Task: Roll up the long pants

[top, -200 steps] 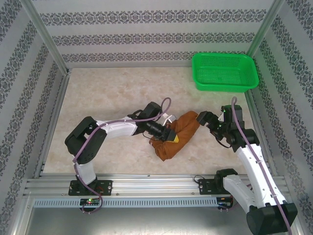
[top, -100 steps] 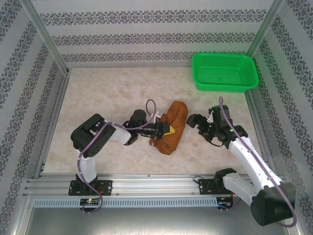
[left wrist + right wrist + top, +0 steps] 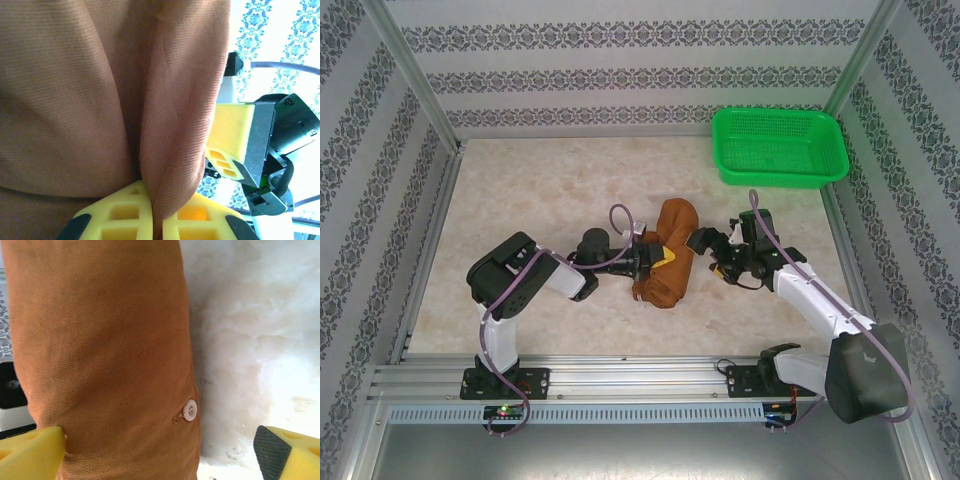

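The long pants lie as a short, thick bundle in the middle of the surface, between the two arms. I judge that the rolling is almost finished, because no loose leg shows outside the bundle in the top view.

The left end effector is closed on a fold of the rust-brown cloth; in the left wrist view its yellow pads pinch this fold tightly. The right end effector stands wide open just beside the other side of the bundle and holds nothing. In the right wrist view one pad is at the cloth edge and the other is over the bare surface, with a small pale button between them.

The next move probably calls for the right end effector to steady the outer layer, so the roll does not open when the left one lets go.

The green basket is well apart in the far right corner and blocks nothing. The only obstacle is that the two end effectors are near each other.
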Motion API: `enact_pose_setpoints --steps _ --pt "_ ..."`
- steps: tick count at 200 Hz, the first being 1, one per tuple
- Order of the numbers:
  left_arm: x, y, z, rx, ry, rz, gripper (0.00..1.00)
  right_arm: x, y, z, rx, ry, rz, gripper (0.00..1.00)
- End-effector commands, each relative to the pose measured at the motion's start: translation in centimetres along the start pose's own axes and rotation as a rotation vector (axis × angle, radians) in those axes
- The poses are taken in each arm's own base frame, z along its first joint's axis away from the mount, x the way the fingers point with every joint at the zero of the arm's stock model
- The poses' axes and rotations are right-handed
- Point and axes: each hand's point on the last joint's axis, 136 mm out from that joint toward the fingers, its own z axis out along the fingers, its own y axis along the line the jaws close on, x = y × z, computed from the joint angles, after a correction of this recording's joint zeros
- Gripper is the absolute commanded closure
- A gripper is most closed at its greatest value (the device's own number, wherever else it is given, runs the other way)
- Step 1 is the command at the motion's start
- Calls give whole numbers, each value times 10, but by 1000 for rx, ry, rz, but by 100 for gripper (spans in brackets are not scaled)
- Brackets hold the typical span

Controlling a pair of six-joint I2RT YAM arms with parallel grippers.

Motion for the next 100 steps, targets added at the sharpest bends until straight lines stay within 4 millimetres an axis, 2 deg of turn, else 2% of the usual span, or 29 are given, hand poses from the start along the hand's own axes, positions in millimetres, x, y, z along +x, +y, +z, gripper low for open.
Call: enact_pose_setpoints --steps 1,34,74,100 --pt "6 -56 -5 153 16 112 100 3 11 10 -63 27 -13 2" --pt "6 -52 -14 143 -20 98 100 12 13 34 -90 93 -8 3" --pt "-15 -79 -48 191 -135 133 100 37 21 68 -96 180 -30 2" --pt "-20 -84 -57 200 -164 140 100 55 29 89 -109 240 -40 3"
